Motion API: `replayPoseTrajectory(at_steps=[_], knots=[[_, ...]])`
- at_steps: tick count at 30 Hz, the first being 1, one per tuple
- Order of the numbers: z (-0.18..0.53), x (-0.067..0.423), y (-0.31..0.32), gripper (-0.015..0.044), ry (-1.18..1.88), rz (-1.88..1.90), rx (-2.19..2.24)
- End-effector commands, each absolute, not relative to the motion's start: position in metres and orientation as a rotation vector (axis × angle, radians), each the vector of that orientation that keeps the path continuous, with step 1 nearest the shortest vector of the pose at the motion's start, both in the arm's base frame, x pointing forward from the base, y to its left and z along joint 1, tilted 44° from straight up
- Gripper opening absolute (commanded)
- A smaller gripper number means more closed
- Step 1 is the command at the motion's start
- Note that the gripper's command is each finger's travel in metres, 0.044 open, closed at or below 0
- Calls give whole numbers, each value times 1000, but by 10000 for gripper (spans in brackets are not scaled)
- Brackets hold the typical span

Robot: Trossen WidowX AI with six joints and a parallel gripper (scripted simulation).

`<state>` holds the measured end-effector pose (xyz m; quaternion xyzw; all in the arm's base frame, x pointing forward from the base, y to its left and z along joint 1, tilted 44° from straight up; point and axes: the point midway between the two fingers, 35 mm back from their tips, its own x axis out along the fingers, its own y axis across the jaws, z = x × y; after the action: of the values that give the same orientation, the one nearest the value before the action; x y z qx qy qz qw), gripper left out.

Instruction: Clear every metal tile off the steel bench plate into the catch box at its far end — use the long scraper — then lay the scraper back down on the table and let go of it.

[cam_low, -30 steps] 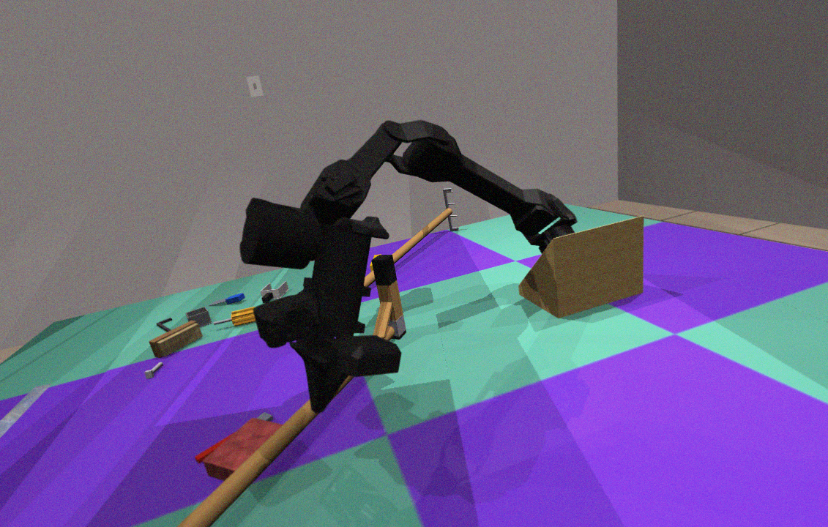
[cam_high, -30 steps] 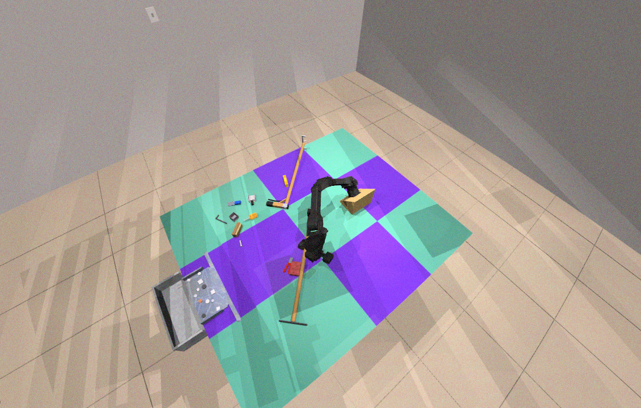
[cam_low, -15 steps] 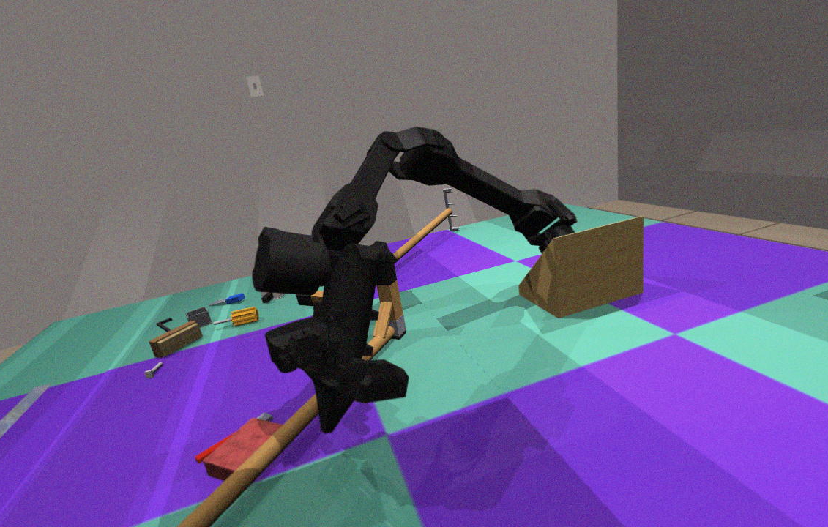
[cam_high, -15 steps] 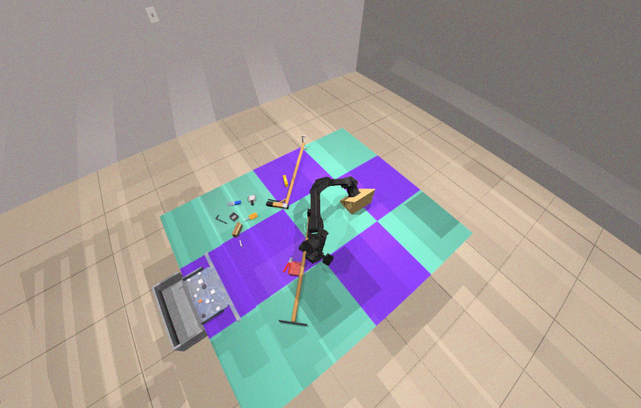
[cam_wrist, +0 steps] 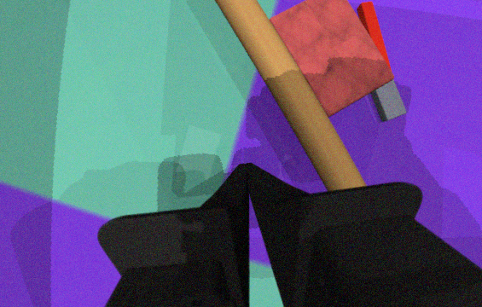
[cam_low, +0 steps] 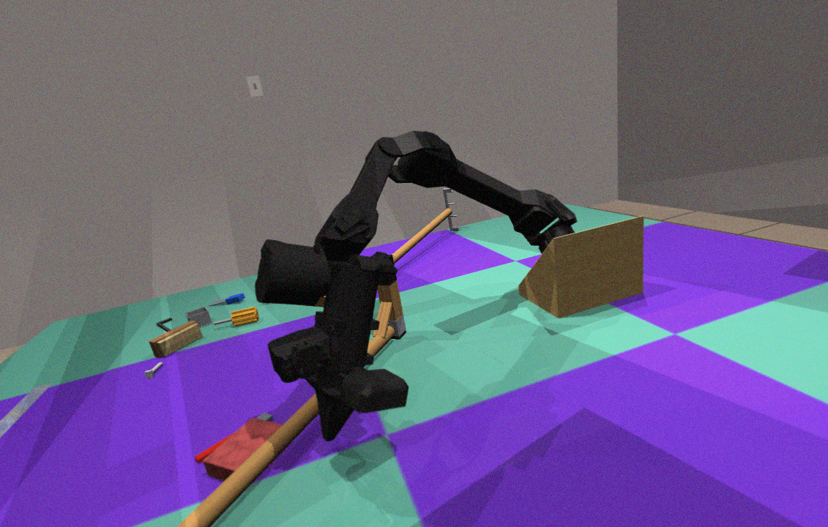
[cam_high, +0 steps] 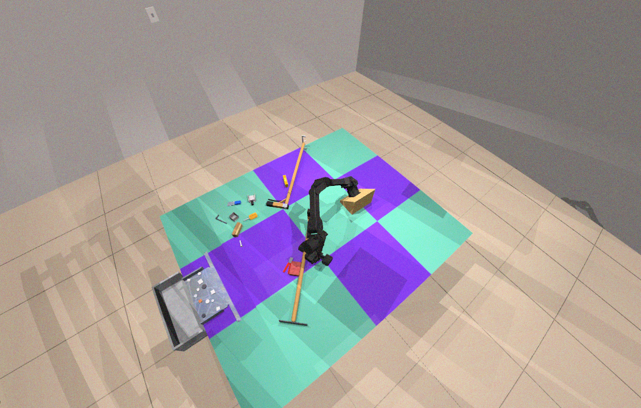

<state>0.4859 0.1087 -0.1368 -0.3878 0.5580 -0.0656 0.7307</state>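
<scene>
— From above, where is the long scraper (cam_high: 296, 291)?
— Flat on the worktop (cam_high: 414, 238), handle under the claw (cam_high: 312, 252).
— Side view?
— Claw (cam_low: 332, 426) low beside the handle.
— Wrist view?
— Fingers pressed together, pinching nothing.

The pincer (cam_wrist: 248, 179), shut with nothing between its fingers, hangs just beside a wooden pole (cam_wrist: 292, 94) lying against a red block (cam_wrist: 334, 51) on the checkered counter (cam_wrist: 95, 85).
</scene>
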Motion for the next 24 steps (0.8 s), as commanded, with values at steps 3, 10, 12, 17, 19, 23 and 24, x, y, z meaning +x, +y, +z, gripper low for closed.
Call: replayPoseTrajectory(at_steps=[3, 10, 12, 17, 19, 23, 24], knots=[[-135, 491, 106, 0, 1229, -140, -855], [-132, 496, 103, 0, 1230, -140, -855], [-131, 497, 102, 0, 1230, -140, -855], [-129, 501, 99, 0, 1230, -140, -855], [-128, 502, 98, 0, 1230, -140, -855], [-126, 505, 96, 0, 1230, -140, -855], [-126, 506, 96, 0, 1230, -140, -855]])
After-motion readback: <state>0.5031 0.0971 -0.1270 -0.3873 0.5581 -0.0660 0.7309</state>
